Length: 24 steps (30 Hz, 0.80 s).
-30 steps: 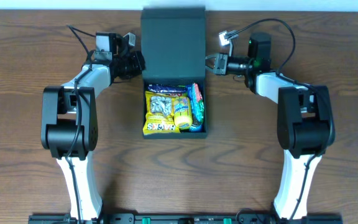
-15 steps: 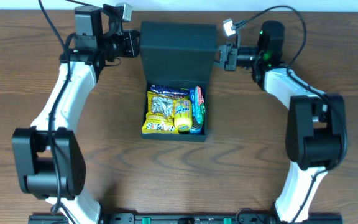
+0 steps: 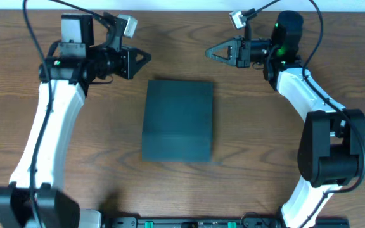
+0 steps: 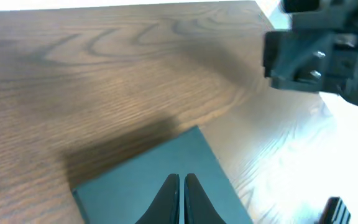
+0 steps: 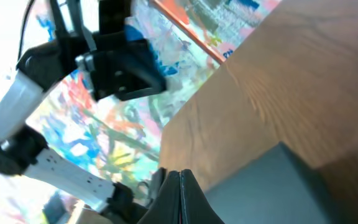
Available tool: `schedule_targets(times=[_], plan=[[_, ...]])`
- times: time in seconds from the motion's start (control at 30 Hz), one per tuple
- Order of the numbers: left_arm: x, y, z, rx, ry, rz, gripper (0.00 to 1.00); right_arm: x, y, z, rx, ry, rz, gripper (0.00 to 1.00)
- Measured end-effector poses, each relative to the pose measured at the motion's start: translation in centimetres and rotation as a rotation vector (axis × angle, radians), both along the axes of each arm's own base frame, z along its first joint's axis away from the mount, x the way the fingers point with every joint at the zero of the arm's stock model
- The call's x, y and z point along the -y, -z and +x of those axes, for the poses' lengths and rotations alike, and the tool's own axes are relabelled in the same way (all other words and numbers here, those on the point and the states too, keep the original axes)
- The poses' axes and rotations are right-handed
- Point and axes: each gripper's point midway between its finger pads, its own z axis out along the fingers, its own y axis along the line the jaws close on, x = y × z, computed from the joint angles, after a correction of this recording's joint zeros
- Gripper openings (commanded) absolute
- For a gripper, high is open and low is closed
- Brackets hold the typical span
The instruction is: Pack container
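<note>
The dark teal container (image 3: 177, 120) lies in the middle of the table with its flap lid folded down over it, so its contents are hidden. My left gripper (image 3: 146, 58) is shut and empty, raised above the table to the container's upper left. My right gripper (image 3: 210, 52) is shut and empty, raised to the container's upper right. In the left wrist view the shut fingers (image 4: 180, 180) hang over the container's lid (image 4: 123, 193). In the right wrist view the shut fingers (image 5: 180, 174) point past the container (image 5: 284, 186).
The wooden table (image 3: 106, 171) surrounds the container. The right arm's wrist (image 4: 316, 53) shows in the left wrist view, and the left arm (image 5: 104, 62) shows in the right wrist view. The table's far edge (image 3: 182, 12) runs behind both grippers.
The lid, upright at the back with snack packets showing, has come down and now covers the container. Both grippers have stayed shut and lifted.
</note>
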Motion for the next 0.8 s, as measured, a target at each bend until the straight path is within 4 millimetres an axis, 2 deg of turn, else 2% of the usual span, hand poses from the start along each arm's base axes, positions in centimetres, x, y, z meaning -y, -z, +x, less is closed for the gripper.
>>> schedule_targets(times=[0.13,0.23,0.33,0.4,0.5,0.6,0.67,0.73,0.8], plan=[[-0.2,-0.9,-1.4,0.009,0.005,0.022,0.06,0.0,0.3,0.7,-0.153,0.047,-0.012,0.02],[-0.8,-0.7,-2.3,-0.012,-0.019,0.059,0.06,0.5,1.9,2.3,-0.312,0.158,-0.043,0.02],[-1.5,-0.5,-3.1,-0.035,-0.047,0.101,0.06,2.0,5.6,4.1,-0.501,0.345,-0.134,0.02],[-2.0,-0.3,-3.8,-0.056,-0.062,0.127,0.06,3.9,9.4,4.7,-0.626,0.501,-0.254,0.02],[-3.0,0.3,-5.1,-0.102,-0.1,0.187,0.06,7.4,14.8,3.9,-0.719,0.68,-0.482,0.02],[-4.1,0.5,-6.4,-0.126,-0.131,0.246,0.06,9.7,17.4,1.7,-0.726,0.734,-0.682,0.01],[-4.5,0.2,-7.0,-0.113,-0.143,0.271,0.06,10.9,17.3,0.4,-0.688,0.746,-0.78,0.02],[-4.9,-0.8,-7.5,-0.07,-0.155,0.285,0.06,11.7,14.9,-0.9,-0.598,0.747,-0.842,0.01],[-5.1,-1.6,-8.5,-0.034,-0.165,0.29,0.06,12.2,11.5,-2.0,-0.49,0.754,-0.863,0.01]])
